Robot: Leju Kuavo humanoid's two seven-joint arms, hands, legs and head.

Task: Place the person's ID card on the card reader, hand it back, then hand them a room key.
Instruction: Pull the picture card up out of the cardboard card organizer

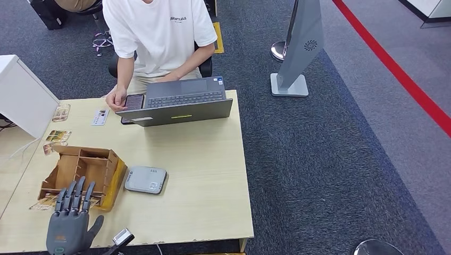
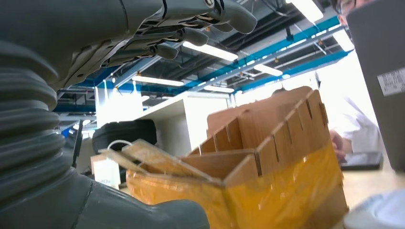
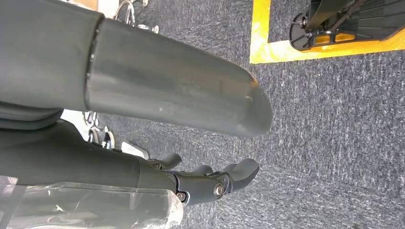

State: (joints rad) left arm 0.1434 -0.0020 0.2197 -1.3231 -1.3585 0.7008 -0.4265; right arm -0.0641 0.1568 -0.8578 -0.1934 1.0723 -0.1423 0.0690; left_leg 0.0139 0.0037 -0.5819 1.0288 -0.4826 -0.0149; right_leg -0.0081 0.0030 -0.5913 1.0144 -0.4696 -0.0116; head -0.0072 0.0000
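Note:
A white card [image 1: 99,117] lies on the wooden table [image 1: 213,180] near the person's hand [image 1: 114,99], which rests by a phone [image 1: 133,101]. The grey card reader [image 1: 145,179] sits mid-table, to the right of a wooden divided box [image 1: 82,172] taped yellow. My left hand [image 1: 69,223] hovers at the table's front left, fingers spread and empty, just in front of the box [image 2: 267,162]; its fingers [image 2: 191,24] and thumb [image 2: 143,214] stand apart. My right hand [image 3: 210,183] hangs over dark carpet, holding nothing, fingers loosely extended.
A person in a white shirt [image 1: 159,32] sits behind an open grey laptop [image 1: 178,103] at the far edge. A white box [image 1: 24,95] stands at the left. Printed cards [image 1: 56,136] lie beside it. A grey sign stand [image 1: 298,48] rises on the carpet to the right.

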